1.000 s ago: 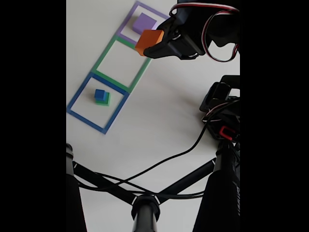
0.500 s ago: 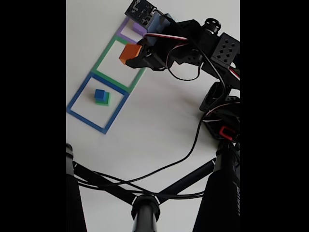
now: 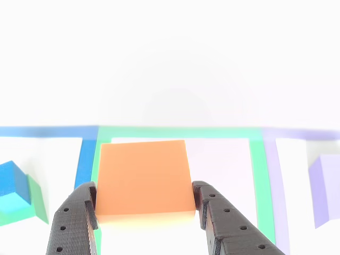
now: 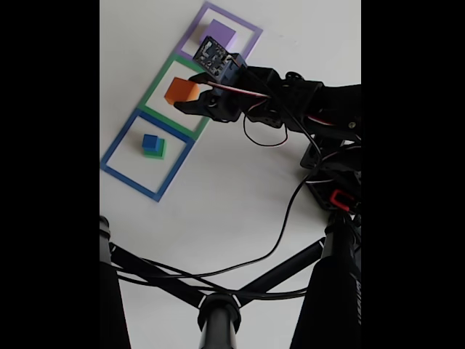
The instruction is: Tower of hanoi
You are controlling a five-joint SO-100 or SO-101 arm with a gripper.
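Orange block [image 3: 142, 178] was held clamped between gripper [image 3: 143, 204] jaws over green square [image 4: 155, 88]; level lowering before release was judged best, blue cube [image 4: 150, 142] at 7 o'clock.

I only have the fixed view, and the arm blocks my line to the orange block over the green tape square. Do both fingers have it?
Observer: Yes. In the other view the gripper has its fingers pressed against opposite sides of the orange block.
Operator: Is it centred in the square?
Observer: No. In that view it sits toward the left of the green tape square. Its left edge overlaps the left tape strip, and there is white space to its right.
Operator: Skewed?
Observer: Hardly. The block's far edge runs roughly parallel to the far tape strip.
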